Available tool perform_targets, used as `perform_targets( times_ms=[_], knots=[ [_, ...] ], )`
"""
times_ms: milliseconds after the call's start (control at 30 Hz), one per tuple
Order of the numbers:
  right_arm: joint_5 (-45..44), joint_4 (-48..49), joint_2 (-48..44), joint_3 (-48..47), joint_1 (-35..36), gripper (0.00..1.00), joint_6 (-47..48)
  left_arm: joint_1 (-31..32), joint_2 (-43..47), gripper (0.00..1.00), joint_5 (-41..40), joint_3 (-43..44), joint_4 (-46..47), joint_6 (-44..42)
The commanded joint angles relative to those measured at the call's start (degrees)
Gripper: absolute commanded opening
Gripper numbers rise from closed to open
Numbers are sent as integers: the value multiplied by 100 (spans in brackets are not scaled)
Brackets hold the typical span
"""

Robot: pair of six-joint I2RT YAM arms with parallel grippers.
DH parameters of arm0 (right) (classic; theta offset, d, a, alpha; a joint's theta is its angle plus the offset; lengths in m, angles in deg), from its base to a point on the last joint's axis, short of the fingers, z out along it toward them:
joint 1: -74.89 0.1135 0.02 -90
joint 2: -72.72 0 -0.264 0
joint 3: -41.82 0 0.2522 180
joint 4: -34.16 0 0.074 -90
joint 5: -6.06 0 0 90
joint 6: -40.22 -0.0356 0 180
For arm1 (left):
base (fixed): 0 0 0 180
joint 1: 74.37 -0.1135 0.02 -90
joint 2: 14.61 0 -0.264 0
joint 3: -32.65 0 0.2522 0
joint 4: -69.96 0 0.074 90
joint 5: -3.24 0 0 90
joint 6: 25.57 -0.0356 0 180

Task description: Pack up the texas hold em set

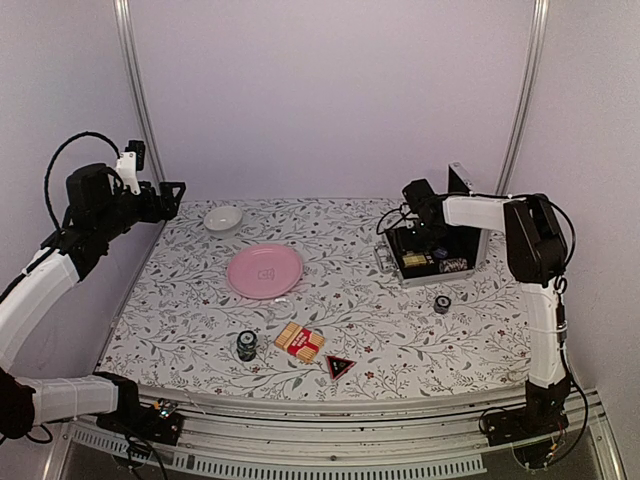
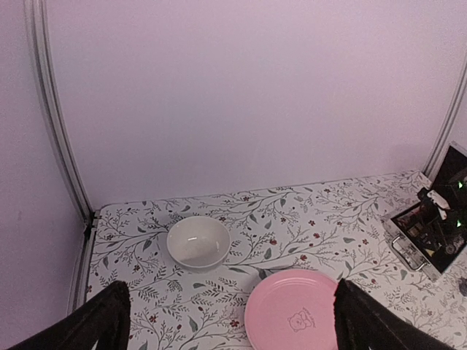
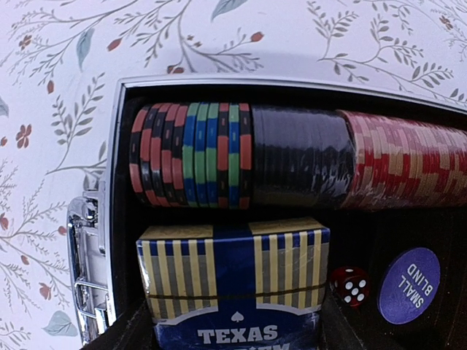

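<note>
Where set down at the far right of the white floral-patterned surface (image 1: 200, 310), shows as a flat square silver metal case (image 3: 115, 160) with black lining and its lid (image 1: 461, 180) up. Holds, on edge along one wall, a row of round poker chips (image 3: 292, 157) banded red-and-black, blue-green-red, black and red-and-gold; beside these, a blue-and-gold striped card deck (image 3: 233, 284) marked TEXAS, a small red die (image 3: 351, 286) and a round purple SMALL BLIND disc (image 3: 408, 286). Flanking that deck, the right pincer (image 3: 233, 319), fingers (image 3: 128, 335) spread wide at either side; cannot tell whether gripping or let go. Outside the case: one small chip stack (image 1: 442, 304) near its front, another chip stack (image 1: 247, 346) toward the near edge, beside a red-and-gold striped card deck (image 1: 300, 341) and a small black triangular marker (image 1: 339, 366). Mid-surface, a round pink plate (image 1: 265, 271); behind it, leftward, a small white bowl (image 1: 223, 218). Raised over the far left corner, the left pincer (image 1: 172, 198), wide open and empty. All round, pale lilac walls (image 1: 330, 100) with grey metal uprights (image 1: 137, 90).
</note>
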Motion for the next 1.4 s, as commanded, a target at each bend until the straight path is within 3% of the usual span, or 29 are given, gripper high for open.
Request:
perform_targets(
  times_ms=[0, 133, 300, 400, 567, 700, 1133, 1367],
  knots=[
    [161, -611, -262, 27, 239, 71, 1, 58, 21, 97, 85, -70, 131, -47],
    [49, -755, -389, -168, 243, 82, 49, 65, 21, 97, 72, -70, 131, -47],
    [-99, -801, -550, -314, 246, 85, 108, 63, 11, 97, 80, -70, 131, -49],
    [-154, -742, -572, -324, 242, 81, 72, 68, 1, 97, 85, -69, 133, -47],
    [19, -589, -543, -217, 244, 62, -69, 72, 0, 97, 70, -70, 126, -55],
    [72, -488, -465, -51, 250, 53, -153, 69, 8, 97, 71, -70, 122, -56],
    [178, -174, -283, 183, 246, 52, -395, 91, 22, 97, 96, -61, 105, -55],
    [311, 117, -997, 441, 419, 53, -311, 98, 53, 97, 35, -35, 70, -42]
  ],
)
